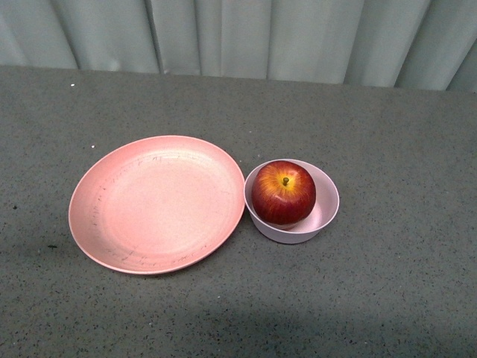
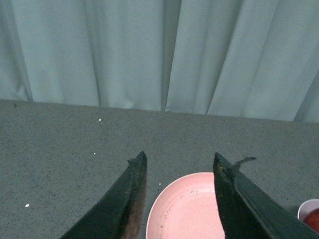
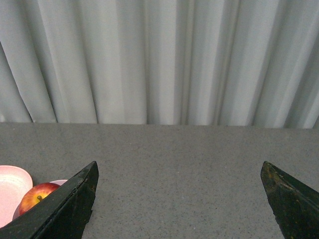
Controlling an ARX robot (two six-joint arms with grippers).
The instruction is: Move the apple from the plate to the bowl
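The dark-red apple (image 1: 283, 192) sits stem-up inside the small pale-pink bowl (image 1: 326, 212), at the table's middle. Touching the bowl's left side lies the wide salmon-pink plate (image 1: 156, 203), bare. Neither arm shows in the front view. My left gripper (image 2: 179, 160) hangs open above the plate (image 2: 184, 209), nothing between its fingers; the bowl's rim (image 2: 305, 208) and a sliver of apple (image 2: 312, 219) peek at the frame's edge. My right gripper (image 3: 179, 169) is wide open over bare table, with the apple (image 3: 36, 194), bowl (image 3: 60, 182) and plate (image 3: 10, 186) off to one side.
A grey speckled table top (image 1: 387, 134) carries everything. Pale pleated curtains (image 1: 246, 37) hang behind the table's far edge.
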